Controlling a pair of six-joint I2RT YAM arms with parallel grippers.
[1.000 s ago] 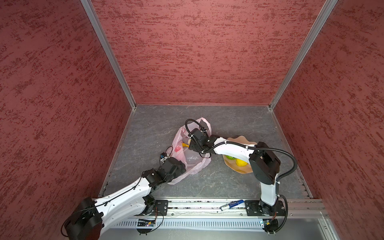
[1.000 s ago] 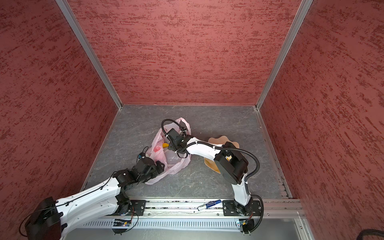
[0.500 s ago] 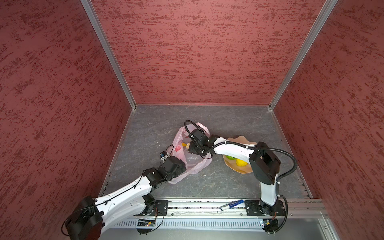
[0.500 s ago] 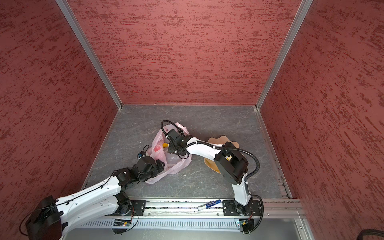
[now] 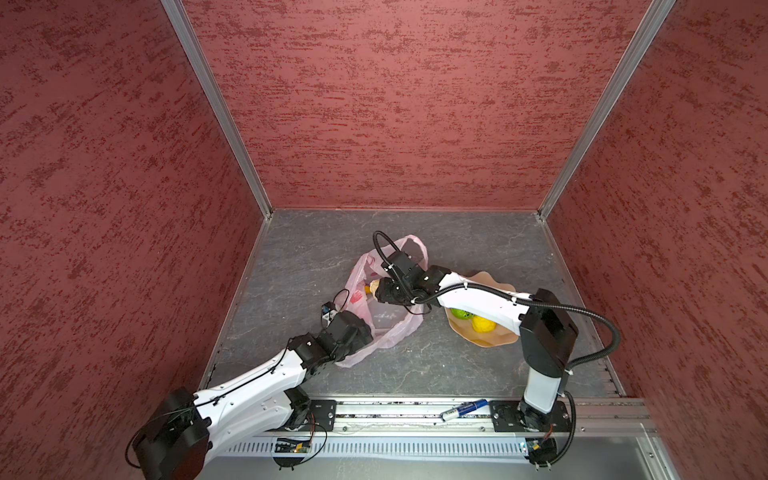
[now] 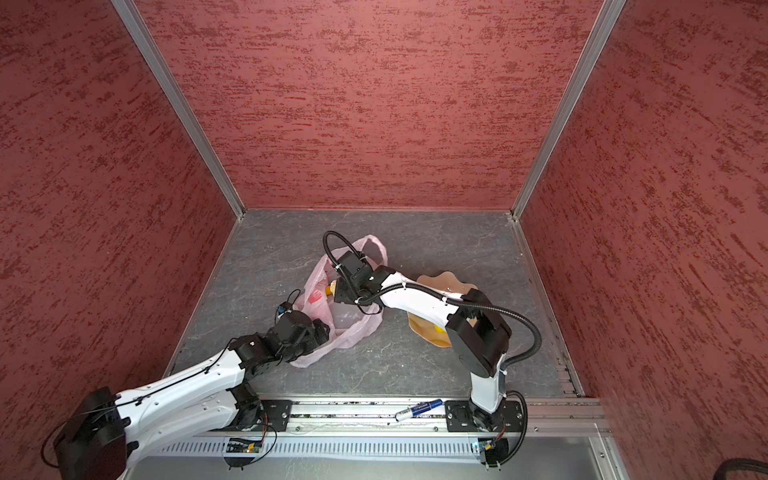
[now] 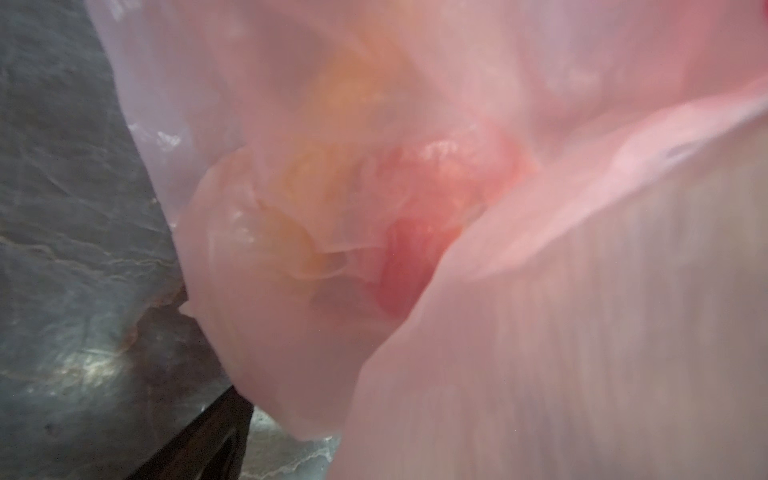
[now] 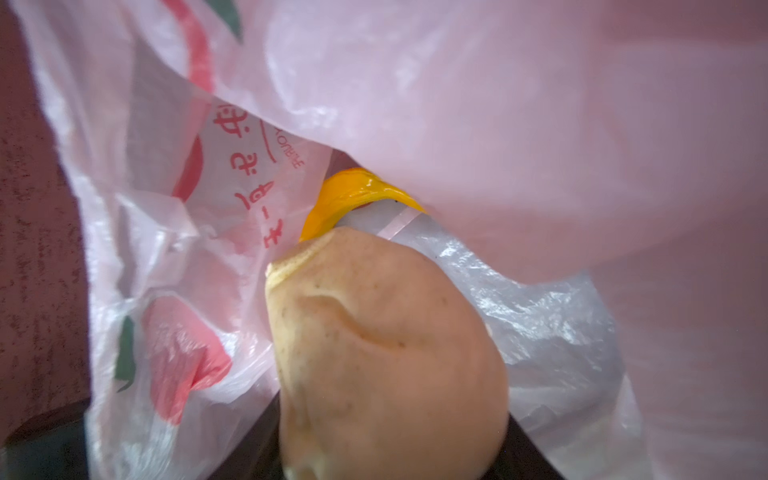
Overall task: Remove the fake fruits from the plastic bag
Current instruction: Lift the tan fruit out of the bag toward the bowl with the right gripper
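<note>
My right jaws grip the cream fruit piece [image 8: 382, 353], long axis along my reach, plastic bag [image 8: 540, 104] film crowding it. My left jaws stand wide open at the bag edge.

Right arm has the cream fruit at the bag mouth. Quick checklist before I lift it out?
1. Right gripper grip on cream fake fruit: ok, seated between the fingers.
2. Fruit free of plastic bag film: cannot tell, film lies against it.
3. Left gripper pinning bag: not ok, fingers open, film only draped over them.
4. Room in peach bowl: ok, only green ball and lemon inside.
5. Bag emptied: not ok, yellow fruit still inside.
</note>
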